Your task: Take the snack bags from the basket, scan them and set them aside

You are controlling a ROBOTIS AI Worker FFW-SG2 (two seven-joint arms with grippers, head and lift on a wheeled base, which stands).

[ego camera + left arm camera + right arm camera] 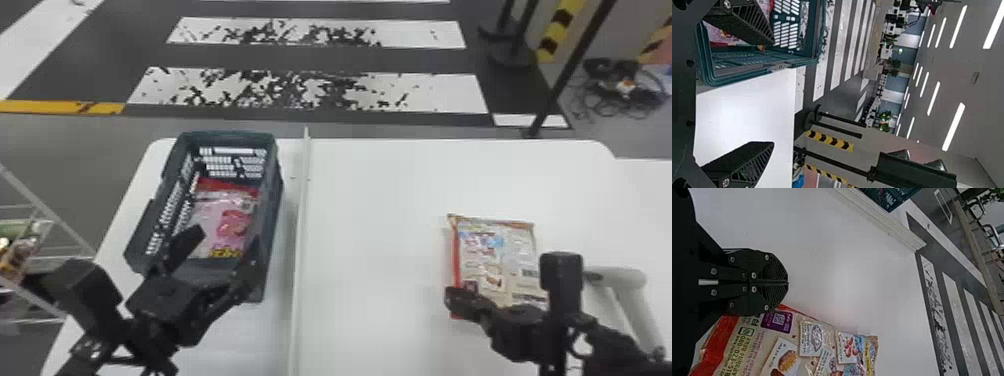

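Bag (492, 250) partly behind right hand (453, 299)

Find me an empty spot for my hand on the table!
Biggest bare patch: the white table between the divider and the loose snack bag, with more beyond that bag. Crowded: around the basket and left gripper, jaws open, and where bag, right gripper and white device bunch up.

My left arm (102, 345) is black, all boxy blocks and slim struts; my right arm (520, 320) is black too. My left gripper (222, 242) has a dark plate (680, 94) and wedge-shaped fingers (744, 162) with slanting ribs and pale screws (726, 182). My right gripper (453, 296) shows ribbed, tapering tips, round silvery bolts (754, 275) and a short pale bar (708, 282).
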